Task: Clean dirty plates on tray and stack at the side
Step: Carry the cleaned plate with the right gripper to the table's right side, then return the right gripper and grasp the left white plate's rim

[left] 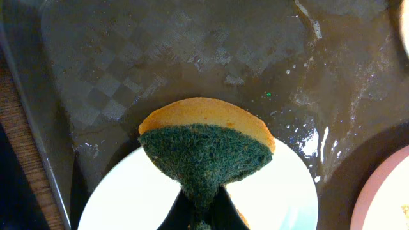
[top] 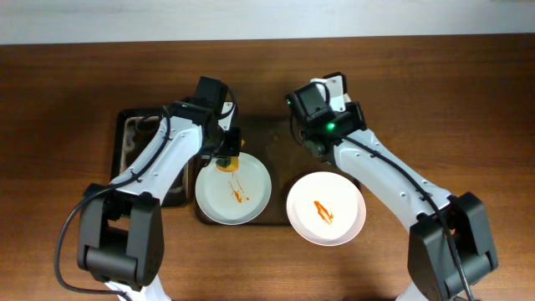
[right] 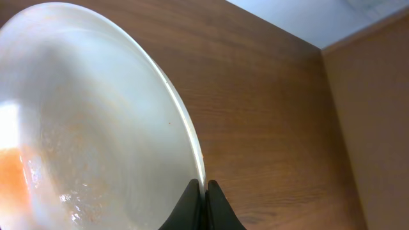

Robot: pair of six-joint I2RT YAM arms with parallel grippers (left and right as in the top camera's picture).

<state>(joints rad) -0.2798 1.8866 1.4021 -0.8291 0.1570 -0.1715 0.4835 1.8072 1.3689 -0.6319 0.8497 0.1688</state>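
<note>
Now right end effector (right: 204, 186) pinches face-up plate (right: 96, 128) rim.

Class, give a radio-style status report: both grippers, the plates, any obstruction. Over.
Left gripper shut on sponge, at far rim of left plate. Right gripper shut on third plate, at rim. All three plates smeared orange. No obstruction seen.

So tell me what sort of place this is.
Probably a robot test bench staged as a dishwashing station, not a home kitchen: two robot arms at a wooden table, sauce-smeared plates, a wet brown tray and a scrubbing sponge.
</note>
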